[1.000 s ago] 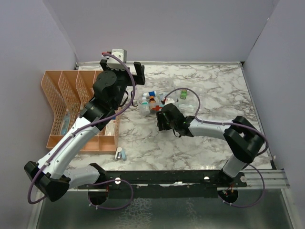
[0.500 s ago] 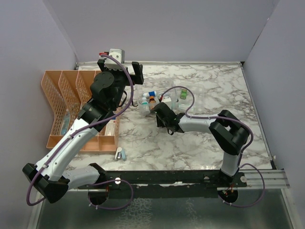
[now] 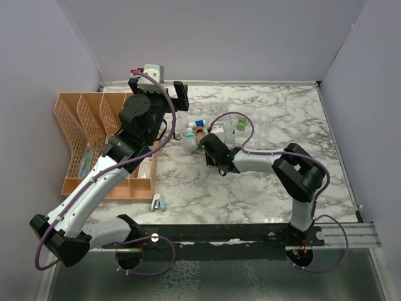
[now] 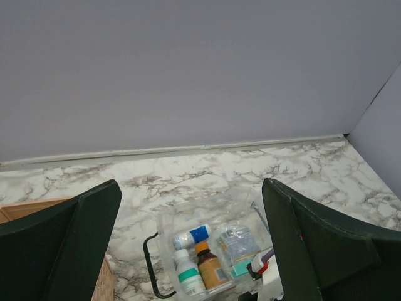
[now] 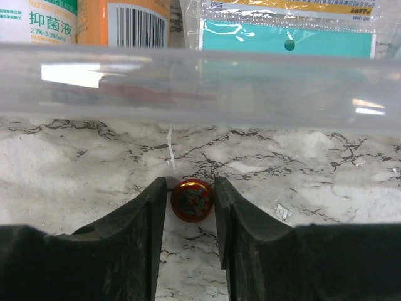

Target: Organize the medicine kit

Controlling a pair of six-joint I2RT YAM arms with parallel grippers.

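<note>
While the right gripper (image 5: 191, 188) sits low on the marble table (image 5: 301, 157) with its fingers close on either side of a small red tin (image 5: 192, 200), we cannot tell whether they clamp it. Just at the tin's twelve o'clock stands the medicine kit (image 5: 188, 88), its clear wall fronting a white bottle (image 5: 37, 19), an orange bottle (image 5: 125, 22) and a teal packet (image 5: 282, 41). From above, we see the left gripper (image 3: 158, 93) spread wide at the kit's ten o'clock.
</note>
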